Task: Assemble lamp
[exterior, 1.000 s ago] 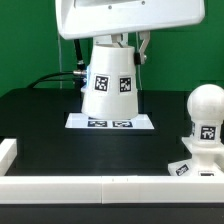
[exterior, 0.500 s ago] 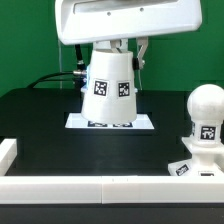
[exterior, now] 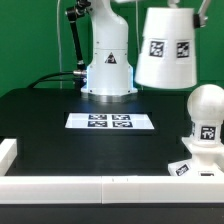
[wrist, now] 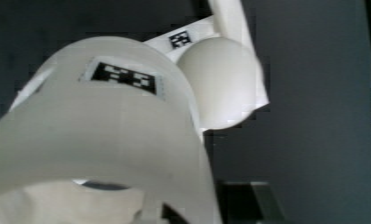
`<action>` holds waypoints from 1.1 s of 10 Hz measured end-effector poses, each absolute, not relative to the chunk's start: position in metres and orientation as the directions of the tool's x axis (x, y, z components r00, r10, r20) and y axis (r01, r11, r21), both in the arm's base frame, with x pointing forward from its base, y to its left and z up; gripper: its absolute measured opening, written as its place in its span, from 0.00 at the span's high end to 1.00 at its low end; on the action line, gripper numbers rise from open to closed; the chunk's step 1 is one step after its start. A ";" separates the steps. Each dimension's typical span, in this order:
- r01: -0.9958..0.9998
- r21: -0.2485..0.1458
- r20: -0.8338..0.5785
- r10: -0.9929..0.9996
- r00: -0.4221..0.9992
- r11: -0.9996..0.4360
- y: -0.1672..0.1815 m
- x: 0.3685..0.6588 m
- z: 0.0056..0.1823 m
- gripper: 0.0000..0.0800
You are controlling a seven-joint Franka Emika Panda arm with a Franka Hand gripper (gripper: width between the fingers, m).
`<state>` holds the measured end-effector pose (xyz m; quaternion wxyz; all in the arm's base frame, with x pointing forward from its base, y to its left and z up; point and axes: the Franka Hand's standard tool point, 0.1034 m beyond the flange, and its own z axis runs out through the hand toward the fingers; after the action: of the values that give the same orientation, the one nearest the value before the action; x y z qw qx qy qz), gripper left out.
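The tapered white shade (exterior: 166, 48) hangs in the air at the exterior view's upper right, tags facing the camera, just above and to the left of the bulb. The round-headed bulb (exterior: 205, 113) stands upright on the low sloped base (exterior: 188, 167) at the right edge. My gripper is shut on the shade; its fingers are near the top of the exterior view, partly hidden by the shade. In the wrist view the shade (wrist: 111, 130) fills the near field, with the bulb (wrist: 228, 85) and base (wrist: 214, 25) beyond it.
The marker board (exterior: 110, 122) lies flat on the black table in the middle. The robot's white pedestal (exterior: 108, 62) stands behind it. A white rail (exterior: 90, 186) runs along the front edge, with a short arm (exterior: 8, 151) at the left.
The shade has been lifted from over the marker board and carried up and to the exterior view's right, toward the bulb. The arm's white body has left the top of the view.
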<state>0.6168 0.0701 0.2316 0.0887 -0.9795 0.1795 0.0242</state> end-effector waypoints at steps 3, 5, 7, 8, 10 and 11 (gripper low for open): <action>-0.407 -0.165 -0.091 -0.397 0.913 -0.898 0.104 0.634 0.232 0.94; -0.435 -0.154 -0.106 -0.423 0.900 -0.887 0.114 0.636 0.219 0.94; -0.438 -0.150 -0.111 -0.425 0.898 -0.886 0.116 0.635 0.213 0.94; -0.439 -0.150 -0.111 -0.426 0.898 -0.886 0.115 0.635 0.213 0.94; -0.434 -0.148 -0.088 -0.426 0.901 -0.889 0.115 0.631 0.198 0.94; -0.431 -0.132 -0.093 -0.421 0.902 -0.893 0.120 0.626 0.191 0.94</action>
<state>0.6261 0.1199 0.1911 0.0746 -0.9724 0.2191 0.0310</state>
